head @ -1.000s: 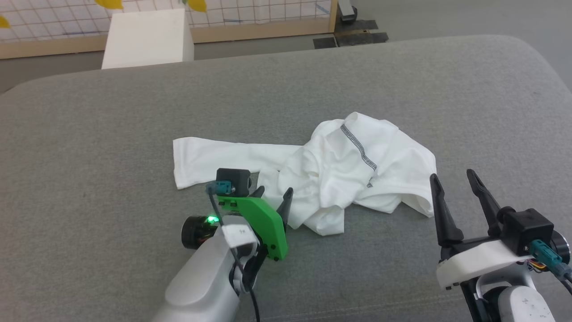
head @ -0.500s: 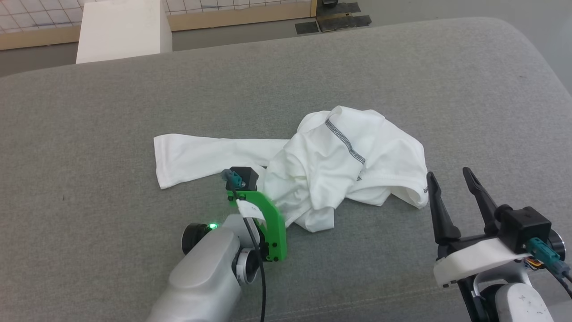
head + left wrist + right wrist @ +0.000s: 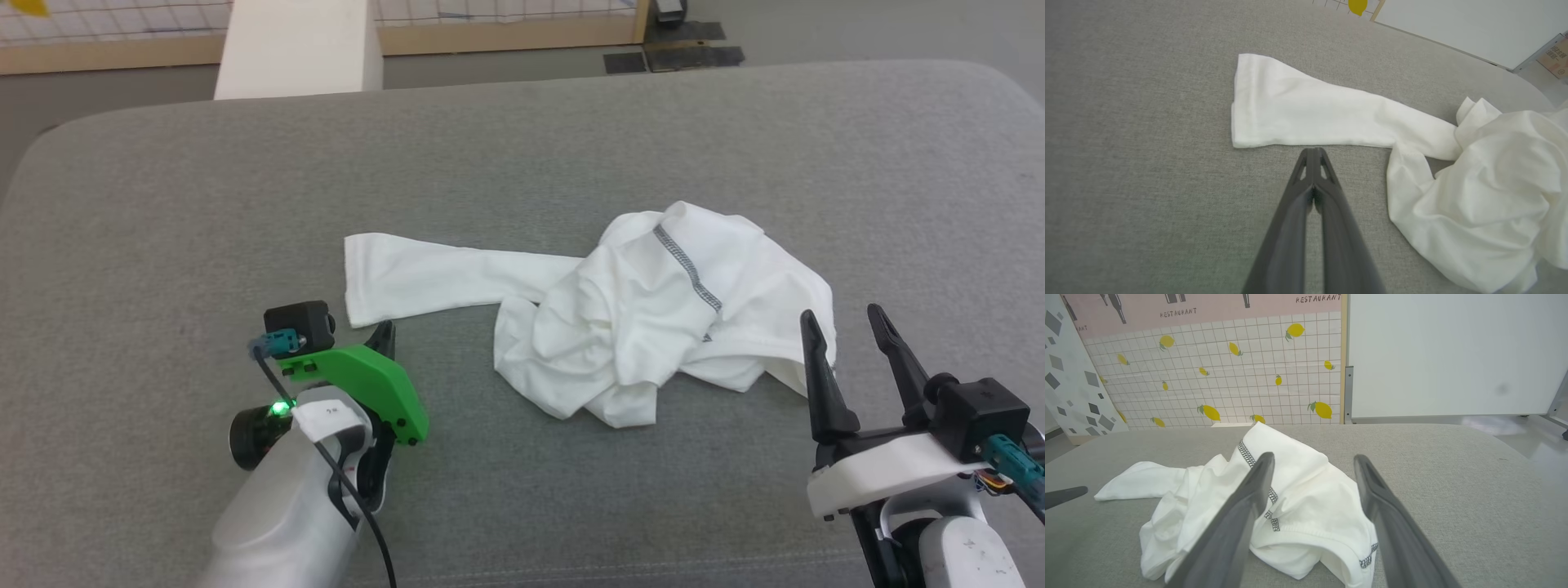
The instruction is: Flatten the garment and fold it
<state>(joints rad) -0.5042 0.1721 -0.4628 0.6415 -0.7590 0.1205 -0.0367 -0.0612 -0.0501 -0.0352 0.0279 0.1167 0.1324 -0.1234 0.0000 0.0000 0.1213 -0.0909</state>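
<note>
The grey upholstered cushion (image 3: 571,139) carries the white long-sleeved shirt (image 3: 637,327), crumpled at mid-cushion with one sleeve (image 3: 441,278) stretched flat toward the robot's left. The right end effector (image 3: 841,314) is spread and empty, near the shirt's right hem. The left end effector (image 3: 1312,154) is pressed together and empty, its tips just beside the sleeve's near edge.
</note>
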